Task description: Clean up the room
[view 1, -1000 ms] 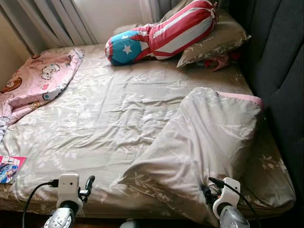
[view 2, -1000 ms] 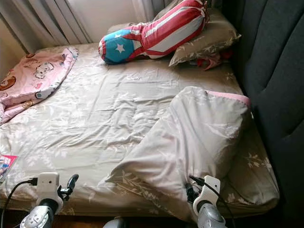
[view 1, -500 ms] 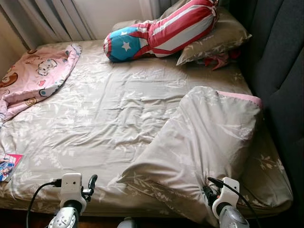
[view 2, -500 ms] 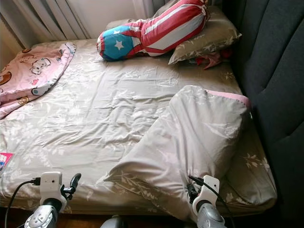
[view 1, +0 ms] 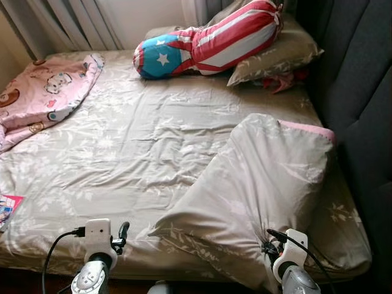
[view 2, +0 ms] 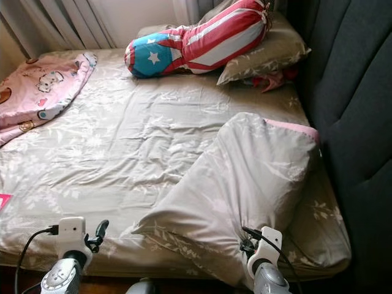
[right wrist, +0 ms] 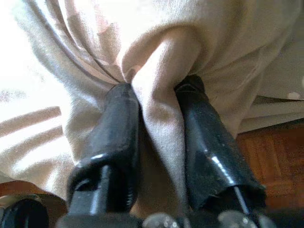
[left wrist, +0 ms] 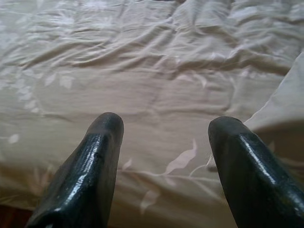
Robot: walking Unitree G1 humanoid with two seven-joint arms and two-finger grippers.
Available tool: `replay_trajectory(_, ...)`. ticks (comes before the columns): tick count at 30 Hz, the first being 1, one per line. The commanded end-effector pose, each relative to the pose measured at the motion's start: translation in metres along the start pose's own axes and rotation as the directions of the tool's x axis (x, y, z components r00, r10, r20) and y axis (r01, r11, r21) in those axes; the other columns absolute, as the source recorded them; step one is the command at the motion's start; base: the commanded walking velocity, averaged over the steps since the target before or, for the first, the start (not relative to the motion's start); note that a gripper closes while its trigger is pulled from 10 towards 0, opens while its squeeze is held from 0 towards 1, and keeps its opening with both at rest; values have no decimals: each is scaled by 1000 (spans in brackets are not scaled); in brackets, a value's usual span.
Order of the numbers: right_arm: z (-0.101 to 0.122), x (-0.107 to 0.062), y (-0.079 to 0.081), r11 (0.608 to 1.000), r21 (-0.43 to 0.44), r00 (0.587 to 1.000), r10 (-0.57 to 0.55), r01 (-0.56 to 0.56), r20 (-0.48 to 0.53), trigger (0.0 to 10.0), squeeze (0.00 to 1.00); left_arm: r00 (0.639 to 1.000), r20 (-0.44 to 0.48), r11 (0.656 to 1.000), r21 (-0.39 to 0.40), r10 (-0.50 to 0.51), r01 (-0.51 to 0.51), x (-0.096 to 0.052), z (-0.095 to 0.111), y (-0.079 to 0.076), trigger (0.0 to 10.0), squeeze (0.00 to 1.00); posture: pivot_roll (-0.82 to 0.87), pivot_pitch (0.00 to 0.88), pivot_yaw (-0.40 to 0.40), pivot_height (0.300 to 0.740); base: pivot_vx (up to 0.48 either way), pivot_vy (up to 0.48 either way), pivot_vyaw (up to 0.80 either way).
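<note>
The right gripper (right wrist: pixel 156 90) is clamped on a gathered fold of the beige leaf-print blanket (view 1: pixel 263 177), at the blanket's near lower corner; both black fingers (right wrist: pixel 118 128) press the cloth from opposite sides, with the fabric bunched and pulled taut between them. From this gripper the blanket extends up and away across the bed (view 1: pixel 135 147), lying tilted with its pink-trimmed far edge (view 1: pixel 306 128) toward the dark padded headboard (view 1: pixel 361 104), which stands just beside the gripper on its right. Below the clamped fold, a strip of wooden floor (right wrist: pixel 270 156) is visible past the mattress edge. The left gripper (left wrist: pixel 164 128) is held at the near edge of the bed, well apart from the right gripper, with its two fingers spread wide and nothing between them; the wrinkled beige leaf-print sheet (left wrist: pixel 142 61) lies directly ahead of it, and the blanket's near corner lies off to its right. Far ahead of both grippers, at the far end of the bed, a bolster in red and white stripes with a blue starred end (view 1: pixel 208 40) rests against a beige pillow (view 1: pixel 275 55). Ahead and to the left of the left gripper, a pink cartoon-print blanket (view 1: pixel 43 98) lies crumpled at the bed's far left corner, below grey curtains (view 1: pixel 67 24). A colourful booklet (view 1: pixel 5 207) lies at the bed's left edge, to the left of the left gripper.
</note>
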State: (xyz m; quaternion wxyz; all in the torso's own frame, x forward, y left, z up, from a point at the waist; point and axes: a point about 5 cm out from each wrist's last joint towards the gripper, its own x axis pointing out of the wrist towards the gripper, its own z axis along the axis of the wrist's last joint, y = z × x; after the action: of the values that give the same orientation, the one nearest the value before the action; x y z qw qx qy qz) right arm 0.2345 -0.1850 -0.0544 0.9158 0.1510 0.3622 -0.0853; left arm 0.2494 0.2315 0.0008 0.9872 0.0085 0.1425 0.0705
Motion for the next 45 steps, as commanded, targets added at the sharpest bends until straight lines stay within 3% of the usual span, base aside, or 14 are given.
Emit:
replay_trajectory(1, -10, -2, -6, 1000, 1, 999, -29, 29, -44, 0, 0, 998, -11, 998, -13, 57, -57, -2, -3, 12, 10000, 0, -7, 52, 49, 671, 0, 0, 0)
replay_trajectory(8, 8, -3, -28, 993, 9, 992, -121, 121, 22, 0, 0, 996, -19, 996, -14, 84, -84, 0, -3, 20, 10000, 0, -35, 20, 35, 671, 0, 0, 0)
replay_trajectory(13, 45, -10, -67, 955, 15, 943, -294, 295, 154, 0, 0, 995, -27, 995, -27, 92, -93, 1, -6, 17, 10000, 0, -73, 16, 33, 671, 0, 0, 0)
replay_trajectory(17, 105, -36, -130, 837, -4, 791, -516, 548, 330, 0, 0, 996, -50, 997, -32, 75, -77, 1, -10, 10, 10000, 0, -94, 23, 30, 671, 0, 0, 0)
replay_trajectory(24, 148, -72, -179, 687, 42, 616, -674, 725, 408, 0, 0, 995, -64, 996, -36, 75, -78, -3, -16, 12, 10000, 0, -99, 27, 26, 671, 0, 0, 0)
replay_trajectory(26, 148, -71, -179, 692, 20, 627, -665, 721, 406, 0, 0, 994, -74, 996, -36, 75, -78, -4, -18, 13, 10000, 0, -101, 29, 26, 671, 0, 0, 0)
replay_trajectory(27, 147, -69, -177, 704, -1, 646, -652, 710, 398, 4941, 0, 994, -81, 996, -34, 74, -77, -4, -20, 13, 10000, 0, -100, 28, 25, 671, 0, 0, 0)
replay_trajectory(28, 145, -67, -175, 713, -14, 660, -641, 701, 391, 4941, 0, 994, -84, 997, -32, 73, -75, -5, -20, 12, 10000, 0, -100, 28, 25, 671, 0, 0, 0)
replay_trajectory(29, 141, -63, -170, 732, -30, 685, -621, 680, 381, 10000, 0, 994, -87, 997, -34, 70, -73, -5, -21, 12, 10000, 0, -97, 28, 25, 671, 0, 0, 0)
replay_trajectory(35, 111, -40, -140, 812, -79, 790, -534, 578, 302, 10000, 0, 993, -94, 997, -38, 64, -68, -5, -23, 9, 10000, 0, -81, 25, 23, 671, 0, 0, 0)
replay_trajectory(41, 98, -35, -132, 824, -94, 811, -519, 559, 272, 10000, 0, 993, -98, 997, -43, 64, -68, -5, -24, 8, 10000, 0, -73, 23, 20, 671, 0, 0, 0)
replay_trajectory(42, 97, -34, -130, 827, -109, 815, -507, 551, 281, 10000, 439, 993, -102, 997, -45, 63, -68, -6, -25, 8, 10000, 0, -71, 22, 18, 671, 0, 0, 0)
replay_trajectory(43, 98, -34, -128, 833, -114, 818, -492, 542, 298, 10000, 1000, 992, -108, 997, -46, 63, -68, -7, -26, 8, 10000, 0, -71, 22, 18, 671, 0, 0, 0)
replay_trajectory(45, 99, -33, -128, 837, -111, 820, -485, 536, 302, 10000, 1000, 992, -111, 997, -47, 63, -69, -7, -27, 8, 10000, 0, -76, 19, 16, 671, 0, 0, 0)
